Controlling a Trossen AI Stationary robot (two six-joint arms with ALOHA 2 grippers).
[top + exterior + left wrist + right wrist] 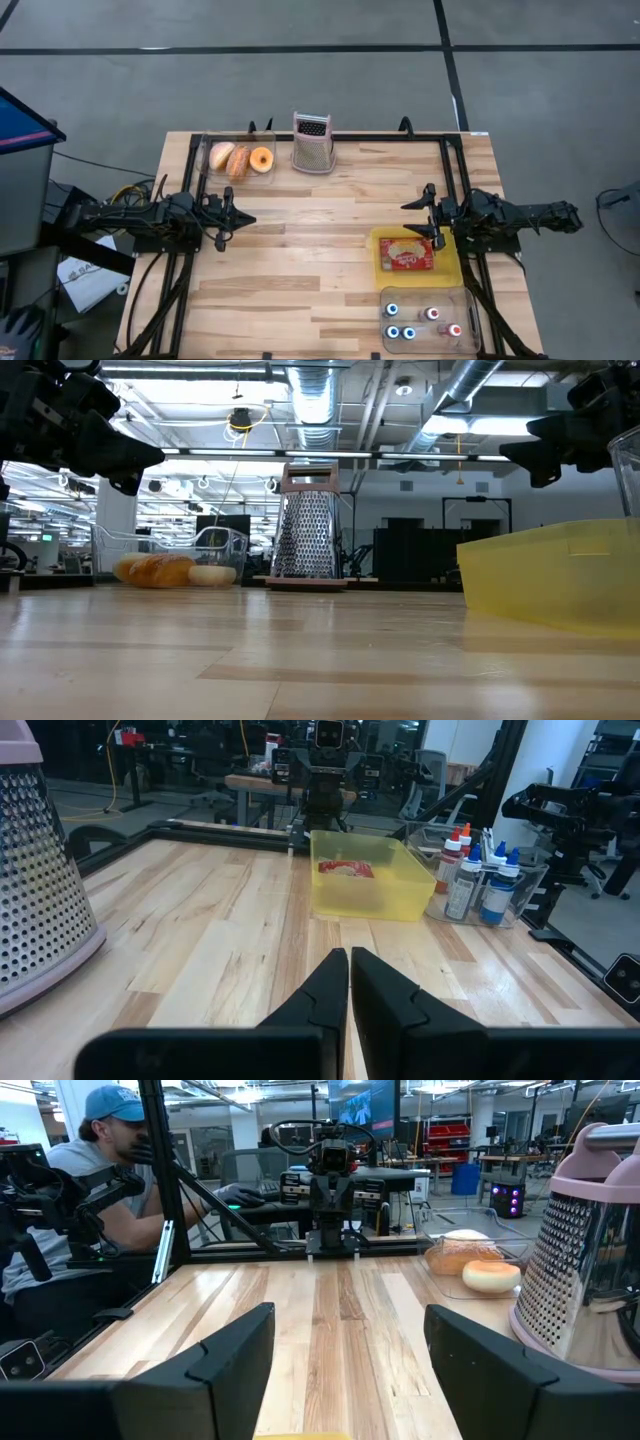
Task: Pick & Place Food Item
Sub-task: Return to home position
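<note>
1. high view: yellow bin (446,268) sits on the right half of the table, just under the right arm's wrist. it holds only the red popcorn bag (406,255).
2. the bag lies flat on the bin floor, face up: red with a pale printed patch in the middle. the left wrist view shows it low against the bin's far wall (346,869).
3. clear bin (205,168) at the far left corner holds three pastries (238,160) side by side, one of them a ring doughnut (262,159).
4. second clear bin (473,340), just nearside of the yellow one, holds five upright bottles (409,332): three blue caps, two red.
5. box grater (312,143) stands upright at the far edge, beside the pastry bin.
6. left gripper (248,219) hangs over the left-centre of the table, fingers pressed together, empty.
7. right gripper (408,218) is above the table at the yellow bin's far edge, fingers spread wide, holding nothing.
</note>
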